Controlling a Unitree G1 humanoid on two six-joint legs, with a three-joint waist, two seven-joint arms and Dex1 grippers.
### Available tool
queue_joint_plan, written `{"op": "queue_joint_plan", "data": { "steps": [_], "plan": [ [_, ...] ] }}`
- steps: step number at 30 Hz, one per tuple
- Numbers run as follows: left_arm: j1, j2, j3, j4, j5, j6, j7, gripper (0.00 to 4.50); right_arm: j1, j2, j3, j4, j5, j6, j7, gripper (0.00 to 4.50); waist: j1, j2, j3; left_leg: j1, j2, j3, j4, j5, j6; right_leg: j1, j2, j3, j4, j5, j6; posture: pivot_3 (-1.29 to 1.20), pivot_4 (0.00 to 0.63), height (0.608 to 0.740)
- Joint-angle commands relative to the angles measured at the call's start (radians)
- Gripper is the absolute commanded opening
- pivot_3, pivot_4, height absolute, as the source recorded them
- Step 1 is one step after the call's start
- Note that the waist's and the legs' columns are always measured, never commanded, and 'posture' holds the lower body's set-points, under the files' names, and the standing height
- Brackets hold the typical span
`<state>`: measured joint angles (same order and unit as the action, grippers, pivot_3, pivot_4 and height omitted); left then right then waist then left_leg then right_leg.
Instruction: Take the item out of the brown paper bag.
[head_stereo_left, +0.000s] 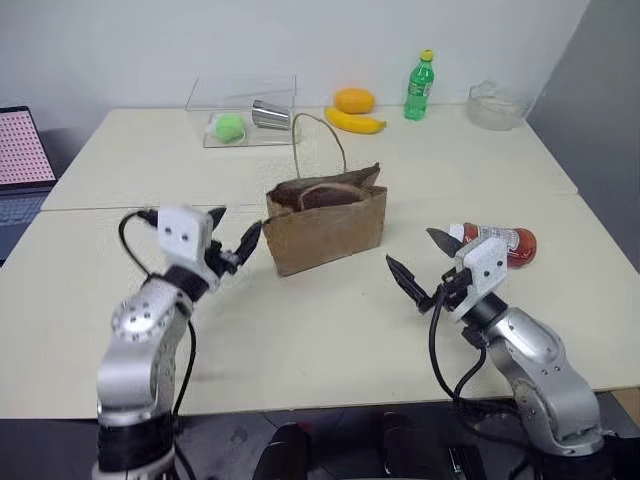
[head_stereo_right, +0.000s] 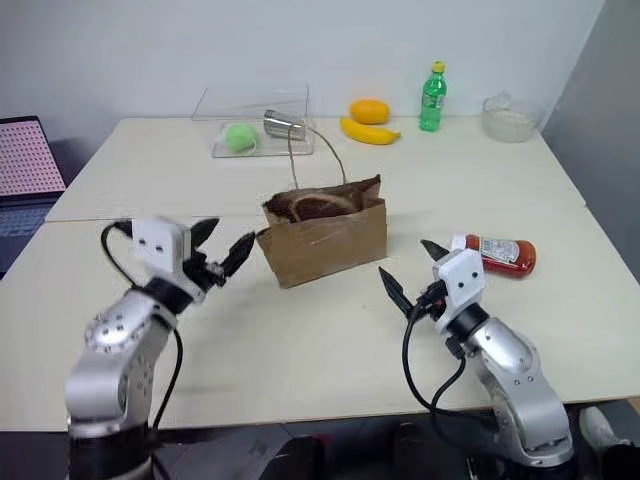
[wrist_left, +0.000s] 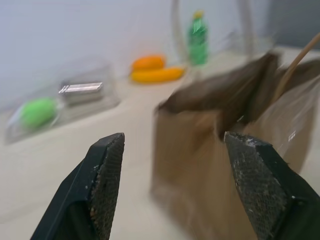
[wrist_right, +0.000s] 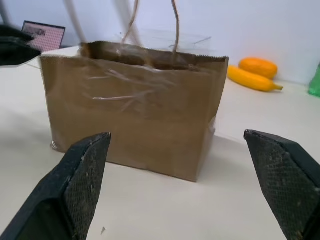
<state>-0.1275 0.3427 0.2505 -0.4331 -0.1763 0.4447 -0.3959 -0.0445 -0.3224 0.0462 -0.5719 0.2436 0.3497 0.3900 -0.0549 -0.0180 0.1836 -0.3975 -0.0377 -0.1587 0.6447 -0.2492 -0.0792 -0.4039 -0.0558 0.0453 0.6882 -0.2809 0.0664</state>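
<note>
My left gripper (head_stereo_left: 232, 238) sits at lower left of the head view, fingers spread and empty, just beside the brown paper bag (head_stereo_left: 326, 226). My right gripper (head_stereo_left: 420, 262) at lower right is spread wide too, grasping nothing. The red bottle (head_stereo_left: 498, 241) lies on its side on the table (head_stereo_left: 330, 330) just behind it, right of the bag. At the top stand a banana (head_stereo_left: 355, 121) and green bottle (head_stereo_left: 420, 86).
</note>
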Motion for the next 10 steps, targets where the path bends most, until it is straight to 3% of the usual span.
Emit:
{"op": "queue_joint_plan", "data": {
  "steps": [1,10],
  "plan": [
    [0.092,-0.038,-0.014,-0.059,0.047,-0.119,0.063,3.35,0.021,0.03,-0.001,-0.024,-0.008,-0.123,0.001,4.5,0.005,0.0,-0.001,0.0,0.0,0.0,0.0,0.0,0.0,0.001,0.0,0.0,0.0,0.0,0.0,0.0,0.15,0.74],
    [0.173,-0.089,-0.082,-0.036,0.056,-0.222,0.095,3.35,0.026,0.062,-0.007,-0.014,0.02,-0.141,-0.003,4.5,0.017,0.0,-0.001,0.008,0.0,0.0,-0.001,-0.001,0.0,0.013,0.0,-0.002,-0.008,0.0,0.0,0.0,0.15,0.74]
  ]
}}
